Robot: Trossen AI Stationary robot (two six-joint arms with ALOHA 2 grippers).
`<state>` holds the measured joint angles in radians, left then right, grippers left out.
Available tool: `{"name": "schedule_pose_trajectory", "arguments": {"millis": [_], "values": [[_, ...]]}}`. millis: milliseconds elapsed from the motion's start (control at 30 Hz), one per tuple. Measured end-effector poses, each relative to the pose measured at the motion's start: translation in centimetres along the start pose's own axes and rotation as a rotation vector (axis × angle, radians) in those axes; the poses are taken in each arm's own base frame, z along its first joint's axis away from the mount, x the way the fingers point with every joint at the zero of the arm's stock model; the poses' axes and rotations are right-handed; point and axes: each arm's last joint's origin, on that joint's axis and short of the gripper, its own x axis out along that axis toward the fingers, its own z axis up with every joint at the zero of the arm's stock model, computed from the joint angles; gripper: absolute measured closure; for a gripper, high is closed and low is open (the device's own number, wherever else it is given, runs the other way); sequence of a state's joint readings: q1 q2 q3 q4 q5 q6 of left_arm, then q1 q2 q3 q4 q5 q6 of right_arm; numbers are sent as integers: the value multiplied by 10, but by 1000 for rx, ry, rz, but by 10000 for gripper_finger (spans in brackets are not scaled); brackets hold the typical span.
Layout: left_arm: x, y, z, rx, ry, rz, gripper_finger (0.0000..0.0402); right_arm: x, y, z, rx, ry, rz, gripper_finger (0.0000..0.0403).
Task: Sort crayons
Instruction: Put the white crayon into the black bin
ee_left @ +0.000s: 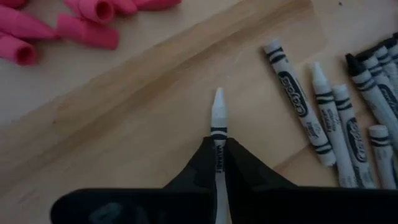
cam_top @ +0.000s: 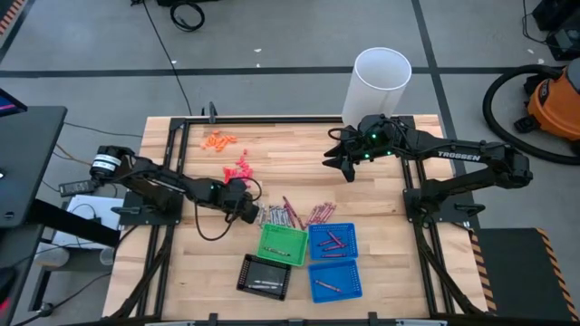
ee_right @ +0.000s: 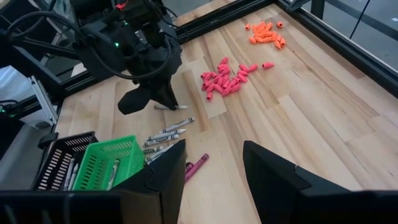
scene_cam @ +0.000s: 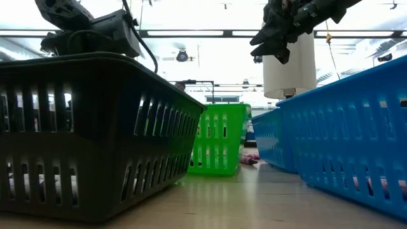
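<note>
On the pale wooden surface [cam_top: 381,208], the left claw [ee_left: 219,163] grips a grey-silver paper-wrapped crayon [ee_left: 218,115]; the right claw [ee_right: 214,165] hovers open.

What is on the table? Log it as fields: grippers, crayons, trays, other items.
left gripper: shut on a grey crayon, by the crayon pile
right gripper: open, raised over the table's far side
loose crayons: grey and maroon, beside the trays
green tray: holds a crayon
blue trays: two, maroon crayons inside
black tray: near edge
pink bits: loose cluster
orange bits: far side
</note>
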<state>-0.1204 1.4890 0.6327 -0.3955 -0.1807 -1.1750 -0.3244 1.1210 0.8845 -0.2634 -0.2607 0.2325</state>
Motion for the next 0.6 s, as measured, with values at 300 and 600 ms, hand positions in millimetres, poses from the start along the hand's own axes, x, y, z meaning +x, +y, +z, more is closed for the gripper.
{"name": "schedule_pose_trajectory", "arguments": {"millis": [300, 600], "values": [[-17, -15, 1, 72, 29, -238, 392, 0, 0, 0, -3, 1, 3, 234], [-43, -43, -4, 200, -124, -541, 392, 0, 1, 0, -17, 5, 25, 234]]}}
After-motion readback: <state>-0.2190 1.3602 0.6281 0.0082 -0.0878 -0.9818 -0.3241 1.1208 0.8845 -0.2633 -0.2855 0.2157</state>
